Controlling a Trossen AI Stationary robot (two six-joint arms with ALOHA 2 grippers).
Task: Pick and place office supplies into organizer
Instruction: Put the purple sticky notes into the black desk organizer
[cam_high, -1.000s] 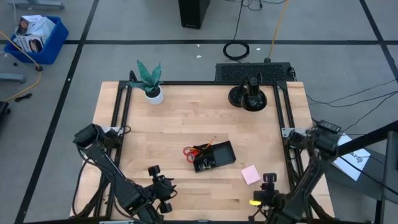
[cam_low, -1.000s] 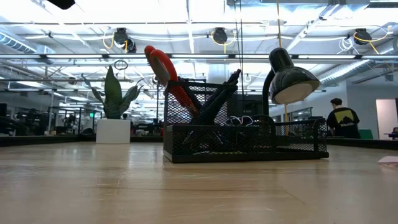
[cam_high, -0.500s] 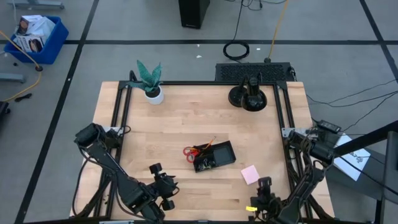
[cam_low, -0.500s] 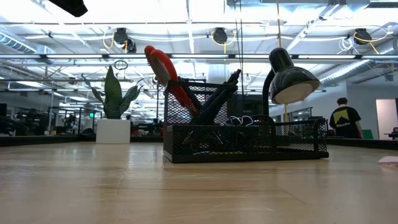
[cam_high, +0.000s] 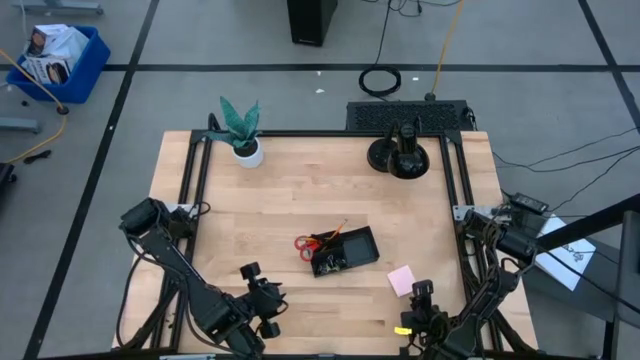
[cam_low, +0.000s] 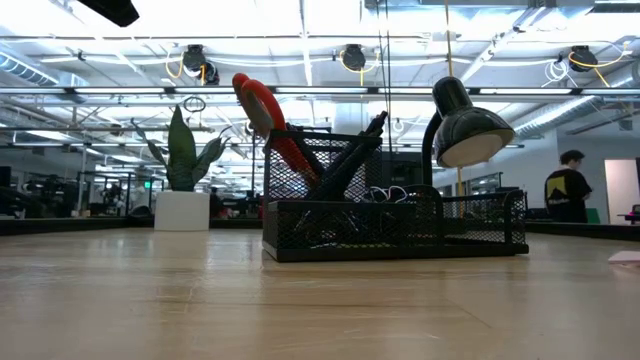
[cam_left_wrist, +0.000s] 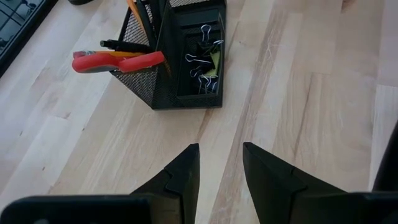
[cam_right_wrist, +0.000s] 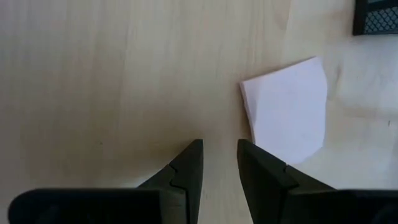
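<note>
One organizer (cam_high: 344, 251); one scissors (cam_left_wrist: 117, 60); one sticky-note pad (cam_right_wrist: 287, 110) (pale pink).

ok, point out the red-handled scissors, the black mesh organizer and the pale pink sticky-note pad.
red-handled scissors (cam_left_wrist: 118, 60), left wrist view, on the handle.
black mesh organizer (cam_high: 362, 250), high view, on its right wall.
pale pink sticky-note pad (cam_right_wrist: 289, 109), right wrist view, middle of the top sheet.
</note>
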